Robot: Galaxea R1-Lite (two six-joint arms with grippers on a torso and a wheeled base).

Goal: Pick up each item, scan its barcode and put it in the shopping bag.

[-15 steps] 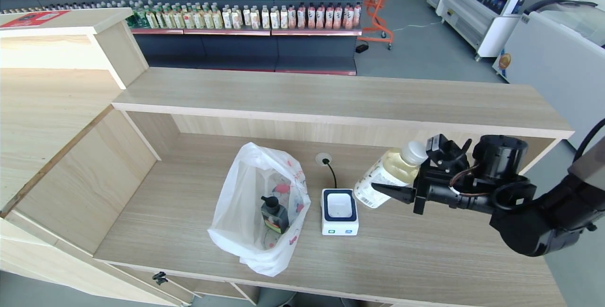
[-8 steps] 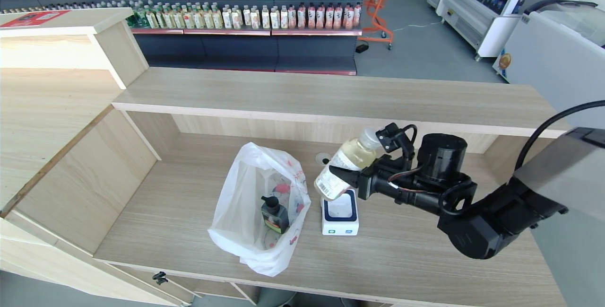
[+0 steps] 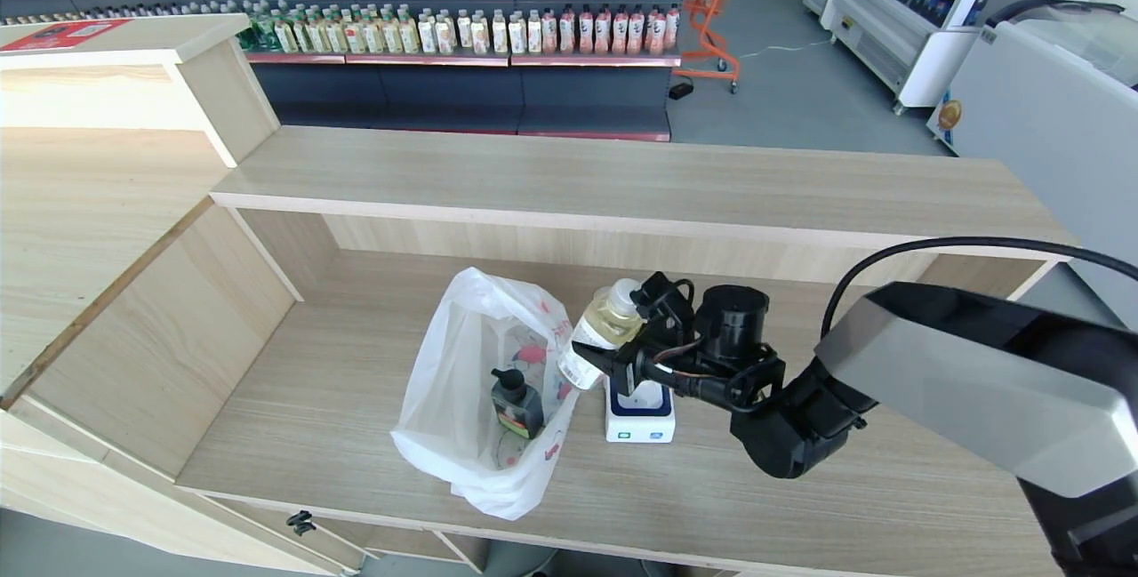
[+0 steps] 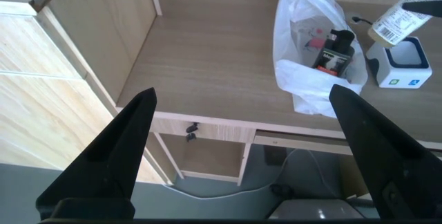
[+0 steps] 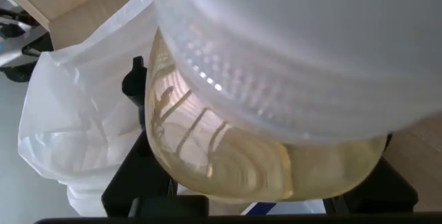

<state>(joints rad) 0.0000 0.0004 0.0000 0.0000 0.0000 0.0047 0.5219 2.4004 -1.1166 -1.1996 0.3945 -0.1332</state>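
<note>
So, the left wrist view catches the barcode label [image 4: 395, 25] on the bottle [image 4: 404, 10], while the right wrist view gets its cap [image 5: 297, 44] close up. It hangs tilted above the scanner [image 3: 638, 417], pinched mid-body between the fingers [image 3: 589, 351] of the right gripper [image 3: 600, 339]. The left gripper [image 4: 242, 92] is spread wide.

- Bottle [image 3: 597, 328], centre of the head view: liquid was pale yellow, cap was white, label was white with black barcode stripes.
- Shopping bag [image 3: 449, 381], left of centre: was translucent white with a red printed pattern.
- Pump bottle [image 3: 516, 404], inside the bag: was black with a reddish label band.
- Scanner [image 3: 638, 423], centre: body was white, window frame dark blue, with one green and one blue mark on the front.
- Counter [image 3: 311, 399]: was light wood grain.
</note>
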